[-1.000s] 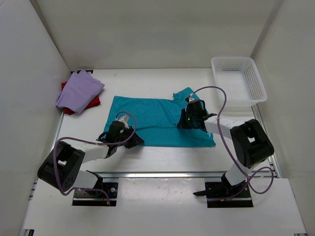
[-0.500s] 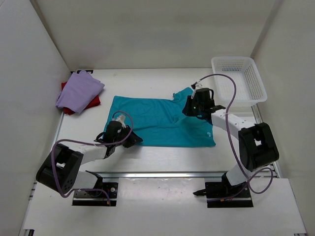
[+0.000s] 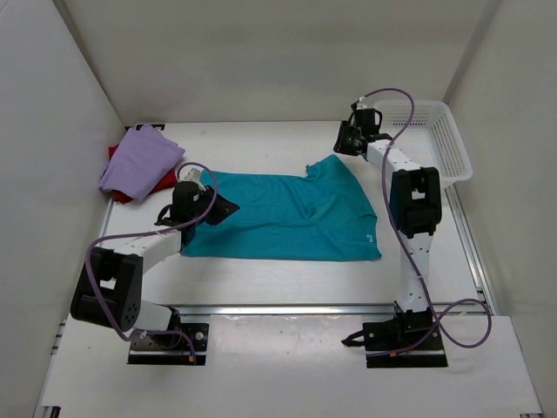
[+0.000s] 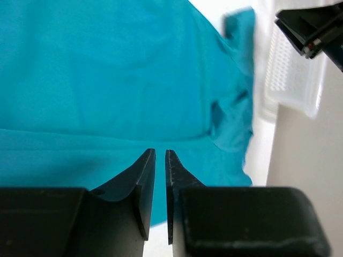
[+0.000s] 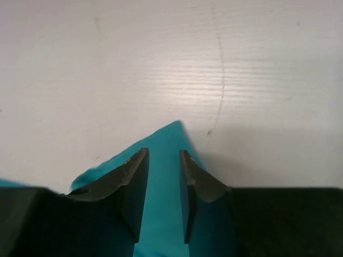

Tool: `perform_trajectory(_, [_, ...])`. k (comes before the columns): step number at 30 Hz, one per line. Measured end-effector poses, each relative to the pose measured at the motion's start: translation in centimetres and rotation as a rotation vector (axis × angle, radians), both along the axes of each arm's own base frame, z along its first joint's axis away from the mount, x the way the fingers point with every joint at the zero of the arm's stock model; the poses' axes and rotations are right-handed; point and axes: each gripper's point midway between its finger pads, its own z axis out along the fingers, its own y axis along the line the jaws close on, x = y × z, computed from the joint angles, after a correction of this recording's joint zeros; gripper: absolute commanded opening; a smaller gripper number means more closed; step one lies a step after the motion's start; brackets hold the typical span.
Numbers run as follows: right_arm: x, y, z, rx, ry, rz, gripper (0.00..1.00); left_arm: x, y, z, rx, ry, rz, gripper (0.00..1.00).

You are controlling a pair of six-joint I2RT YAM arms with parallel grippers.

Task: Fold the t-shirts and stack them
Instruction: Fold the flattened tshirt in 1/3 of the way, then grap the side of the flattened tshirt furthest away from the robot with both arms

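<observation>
Basket: I see the white mesh basket [image 3: 424, 139] in the table's far right corner; only its own mesh floor shows inside.
Teal shirt: the teal t-shirt [image 3: 278, 218] lies spread in the middle of the table, not in any container, with one sleeve pointing toward the basket.
Other shirts: the lavender t-shirt [image 3: 139, 161] sits folded on the dark red t-shirt [image 3: 164, 182] at the far left, well apart from the teal one.
Left gripper: the left gripper [image 4: 159, 152] is over the teal shirt's left edge, its jaws a narrow slit apart and pinching nothing I can see.
Right gripper: the right gripper [image 5: 163, 152] is near the basket with its jaws parted; the sleeve tip shows through the gap.
Surface: white table [image 3: 261, 144], with a metal rail [image 3: 287, 307] along the near edge.
Room: plain white walls [image 3: 261, 61] on three sides.
</observation>
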Motion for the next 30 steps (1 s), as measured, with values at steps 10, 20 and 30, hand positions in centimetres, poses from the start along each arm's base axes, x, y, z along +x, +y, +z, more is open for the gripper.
perform_trajectory(10, [5.9,-0.2,-5.1,-0.105,0.101,0.03,0.34,5.1,3.7,-2.2,0.066,0.098,0.086,0.28])
perform_trajectory(20, [3.6,-0.1,-5.5,-0.165,0.194,0.037,0.34,12.8,9.2,-1.2,0.27,0.062,0.196,0.46])
perform_trajectory(30, [2.7,0.9,-5.7,-0.181,0.22,0.055,0.01,17.7,12.7,-3.9,0.524,0.121,0.196,0.57])
